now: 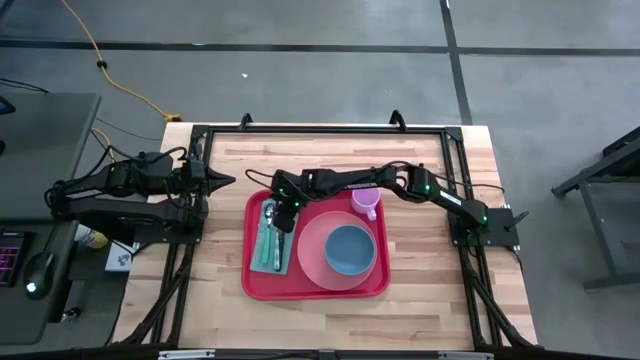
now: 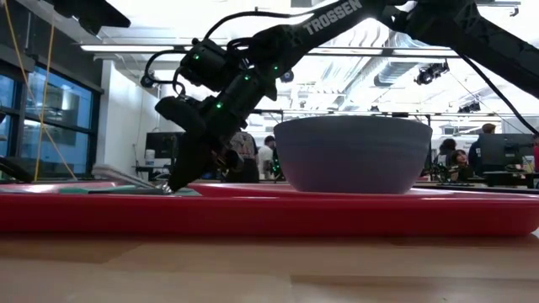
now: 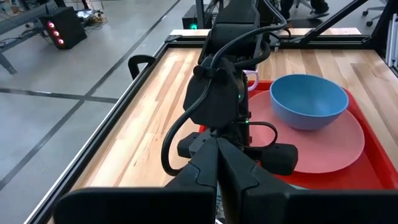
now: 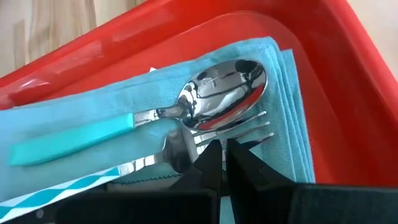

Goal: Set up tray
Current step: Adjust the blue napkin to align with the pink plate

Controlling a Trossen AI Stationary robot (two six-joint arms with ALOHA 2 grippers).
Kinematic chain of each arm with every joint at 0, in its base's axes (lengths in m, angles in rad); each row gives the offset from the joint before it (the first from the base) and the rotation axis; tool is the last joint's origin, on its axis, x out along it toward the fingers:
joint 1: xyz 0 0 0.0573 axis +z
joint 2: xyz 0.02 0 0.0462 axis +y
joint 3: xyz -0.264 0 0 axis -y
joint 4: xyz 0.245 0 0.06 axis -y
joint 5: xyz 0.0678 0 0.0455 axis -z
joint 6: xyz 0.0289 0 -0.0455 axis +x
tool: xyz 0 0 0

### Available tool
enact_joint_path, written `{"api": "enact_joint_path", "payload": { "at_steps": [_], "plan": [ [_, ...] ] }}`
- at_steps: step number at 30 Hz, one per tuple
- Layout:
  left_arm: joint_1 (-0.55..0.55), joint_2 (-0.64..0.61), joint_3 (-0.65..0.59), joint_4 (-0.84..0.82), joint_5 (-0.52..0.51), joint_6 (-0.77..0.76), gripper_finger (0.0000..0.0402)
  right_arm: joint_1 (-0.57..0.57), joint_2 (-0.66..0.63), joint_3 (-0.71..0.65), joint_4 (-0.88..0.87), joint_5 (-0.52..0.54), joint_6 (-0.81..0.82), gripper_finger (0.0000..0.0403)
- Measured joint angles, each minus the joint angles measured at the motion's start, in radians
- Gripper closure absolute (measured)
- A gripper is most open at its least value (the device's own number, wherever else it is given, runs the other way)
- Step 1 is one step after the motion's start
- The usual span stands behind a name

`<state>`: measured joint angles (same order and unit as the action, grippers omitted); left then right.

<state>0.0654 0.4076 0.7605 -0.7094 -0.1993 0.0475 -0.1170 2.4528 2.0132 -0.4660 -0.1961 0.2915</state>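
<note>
The near rim of the red tray (image 2: 269,215) fills the foreground of the low view, with a blue bowl (image 2: 352,156) seen above it. The tray is set at the middle of the wooden table (image 1: 420,160); a salmon-pink plate (image 1: 315,262) under the bowl, a pink mug (image 1: 365,202) and a teal napkin (image 4: 74,152) are carried on it. A teal-handled spoon (image 4: 205,102) and a fork (image 4: 245,127) are laid on the napkin. The right gripper (image 4: 224,155) is lowered over this cutlery, its fingers drawn nearly together with nothing seen between them. The left gripper (image 3: 219,168) is parked beside the table's left edge, fingers pressed together. The tray is judged stiff, light and slippery; its raised rim would best be gripped. "TROSSEN" is read on the right arm (image 2: 337,17).
</note>
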Motion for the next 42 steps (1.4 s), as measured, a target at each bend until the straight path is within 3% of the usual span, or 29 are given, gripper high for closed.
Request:
{"api": "enact_joint_path", "payload": {
  "at_steps": [12, 19, 23, 27, 30, 42],
  "plan": [
    [0.000, 0.000, 0.000, 0.000, 0.000, 0.000, 0.0364, -0.007, -0.005, 0.072, -0.042, 0.016, -0.030, 0.0403],
    [0.000, 0.000, 0.000, -0.003, 0.000, 0.000, 0.0364, -0.022, -0.006, 0.143, -0.227, 0.117, -0.086, 0.0403],
    [0.000, 0.000, 0.000, -0.029, 0.000, 0.000, 0.0364, -0.042, -0.006, 0.206, -0.359, 0.090, -0.103, 0.0403],
    [0.000, 0.000, 0.000, -0.053, 0.000, 0.000, 0.0364, -0.038, -0.007, 0.243, -0.446, -0.050, -0.062, 0.0403],
    [0.000, 0.000, 0.000, -0.048, -0.001, 0.000, 0.0364, 0.000, -0.007, 0.258, -0.477, -0.085, -0.060, 0.0403],
    [0.000, 0.000, 0.000, -0.049, -0.006, 0.031, 0.0364, 0.079, -0.007, 0.260, -0.447, 0.020, 0.124, 0.0403]
  ]
}}
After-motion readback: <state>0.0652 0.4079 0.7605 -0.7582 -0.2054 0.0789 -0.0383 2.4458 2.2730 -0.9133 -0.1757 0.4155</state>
